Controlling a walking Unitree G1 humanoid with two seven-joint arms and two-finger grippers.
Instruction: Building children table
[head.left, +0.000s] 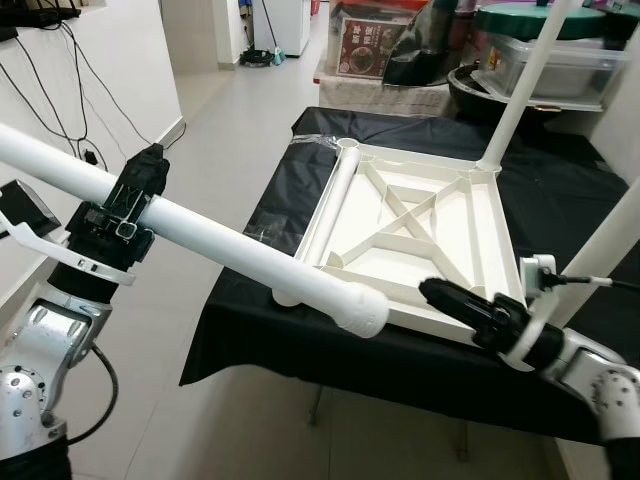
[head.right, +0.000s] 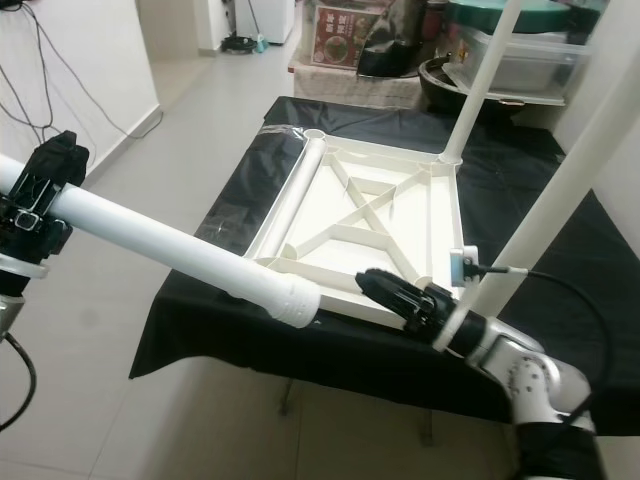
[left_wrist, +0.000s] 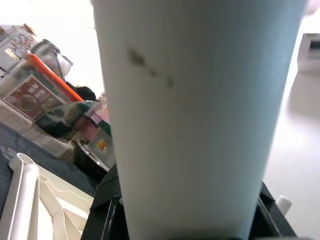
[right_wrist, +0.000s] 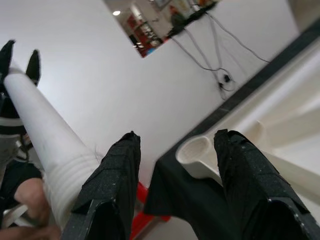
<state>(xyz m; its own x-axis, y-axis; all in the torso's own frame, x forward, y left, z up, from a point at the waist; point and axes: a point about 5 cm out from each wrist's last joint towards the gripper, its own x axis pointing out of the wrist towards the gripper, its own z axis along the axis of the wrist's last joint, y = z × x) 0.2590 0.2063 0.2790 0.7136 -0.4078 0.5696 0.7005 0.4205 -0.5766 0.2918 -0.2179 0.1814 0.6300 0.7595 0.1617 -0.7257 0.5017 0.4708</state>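
Note:
The white table top (head.left: 497, 230) lies upside down on a black-draped table (head.left: 250, 345). Two white legs stand upright in its right corners, one far (head.left: 520, 90) and one near (head.left: 610, 240). A third leg (head.left: 335, 195) lies along its left edge. My left gripper (head.left: 125, 215) is shut on a long white leg tube (head.left: 230, 250), held slanting, with its ribbed end (head.left: 360, 310) out in front of the near edge. My right gripper (head.left: 432, 291) hovers open over the near edge. Between its fingers (right_wrist: 120, 185) the wrist view shows the empty corner socket (right_wrist: 197, 152).
Clear plastic wrap (head.left: 300, 150) lies on the cloth to the left of the table top. Boxes and lidded plastic bins (head.left: 560, 60) crowd the space behind the table. A white wall with hanging cables (head.left: 70, 90) runs along the left, with tiled floor (head.left: 230, 110) between.

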